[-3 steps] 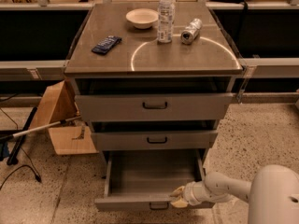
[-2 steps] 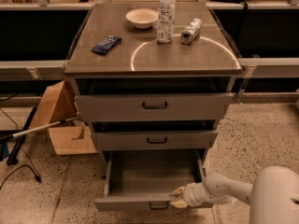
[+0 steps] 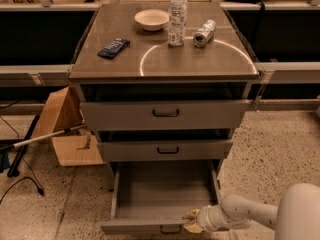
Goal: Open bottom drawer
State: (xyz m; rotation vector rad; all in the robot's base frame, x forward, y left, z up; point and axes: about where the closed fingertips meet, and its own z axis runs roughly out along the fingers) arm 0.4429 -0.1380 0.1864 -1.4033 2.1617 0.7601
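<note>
The bottom drawer (image 3: pixel 165 194) of the grey metal cabinet is pulled far out, its empty inside showing. Its front edge (image 3: pixel 145 227) sits at the bottom of the view, with the small black pull handle (image 3: pixel 170 229) wholly in view. My gripper (image 3: pixel 192 220) is at the right part of that front edge, touching the top lip just right of the handle. The white arm (image 3: pixel 250 211) reaches in from the lower right.
The top drawer (image 3: pixel 165 115) and middle drawer (image 3: pixel 165 149) stick out slightly. On the cabinet top are a bowl (image 3: pixel 151 19), a water bottle (image 3: pixel 177 17), a lying can (image 3: pixel 204 33) and a dark packet (image 3: pixel 113 48). A cardboard box (image 3: pixel 65 129) and cables lie on the floor at left.
</note>
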